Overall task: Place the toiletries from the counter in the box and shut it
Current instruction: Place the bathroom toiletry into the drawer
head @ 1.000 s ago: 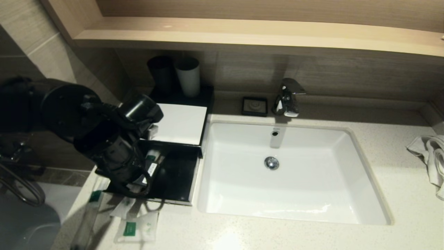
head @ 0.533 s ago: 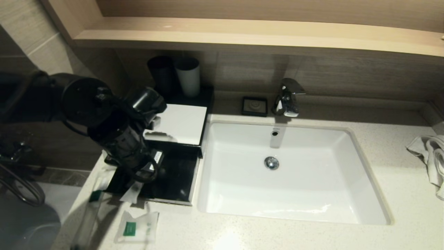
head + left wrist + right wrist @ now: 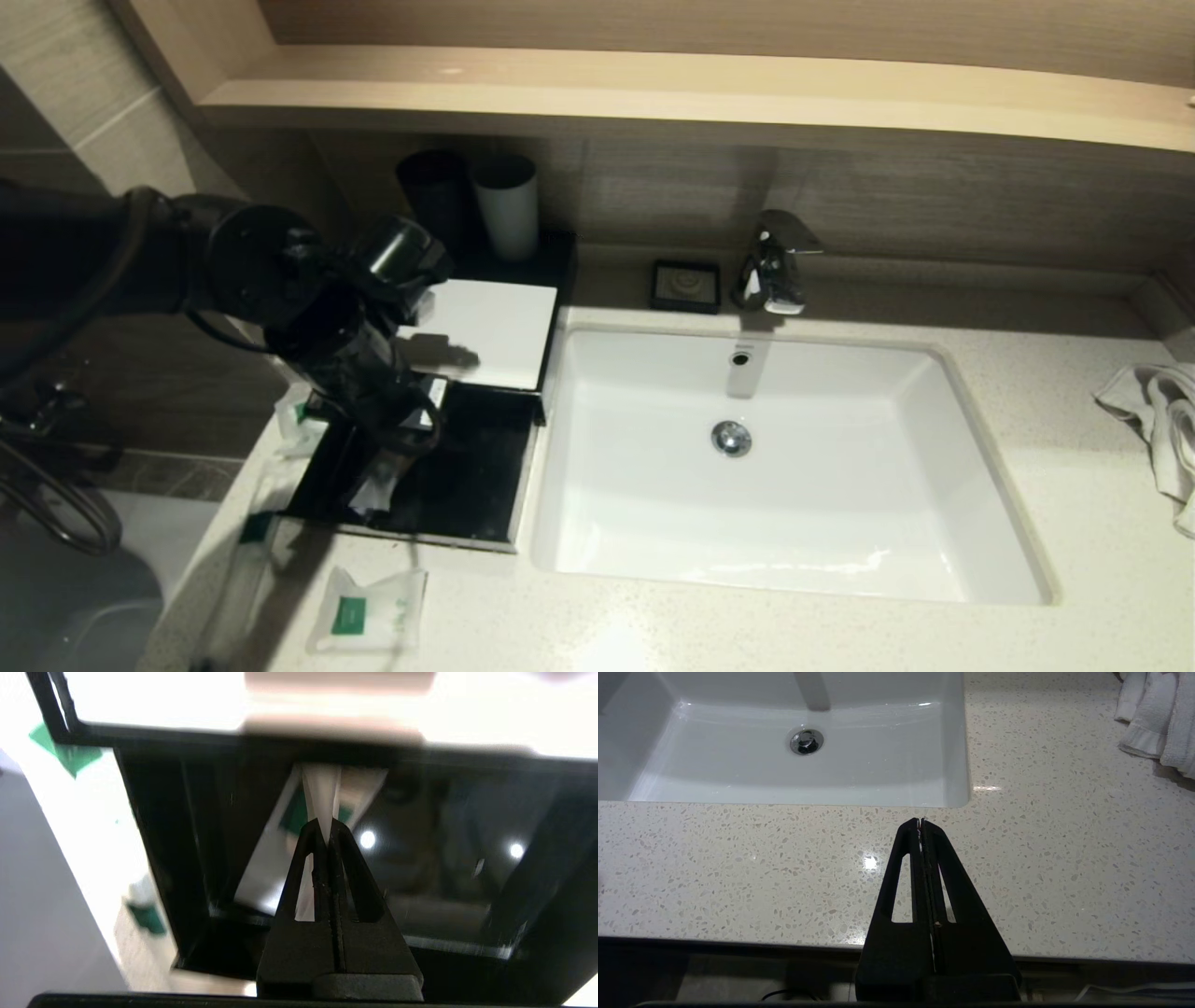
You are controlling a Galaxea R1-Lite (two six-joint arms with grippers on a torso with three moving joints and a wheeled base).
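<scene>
Nearest, at seven o'clock of the sink basin (image 3: 653,551), a small squarish packet (image 3: 367,612) flat on the counter (image 3: 653,635), untouched. Just at nine o'clock of it, a long packet (image 3: 254,528) with a green end, lying along the counter's edge.

Next, over the pulled-out drawer (image 3: 476,467) of the box (image 3: 504,327), itself at nine o'clock of the basin: left gripper (image 3: 390,465), pointing steeply down, clamped tight on the top edge of a held packet (image 3: 373,495). In the wrist view, fingertips (image 3: 314,833) pressed together on thin white film, the held packet (image 3: 322,788) dangling below them above the glossy black drawer floor. Beyond, at nine o'clock of the drawer, a fourth packet (image 3: 297,422) on the counter beside the box wall.

Likely step: dropping this packet in. To do it well:
- Carry towards three o'clock until the hanging end sits clear of the drawer's walls.
- Lower until the bottom edge nearly meets the floor, then part the fingers; limp, light film, apt to cling or flutter if let go from high up.
- Lay it flat and low, so nothing snags under the white top when the drawer slides in.
- Lift straight up afterwards.

Right gripper (image 3: 921,821): parked over the front of the counter at five o'clock of the basin, closed on nothing.
</scene>
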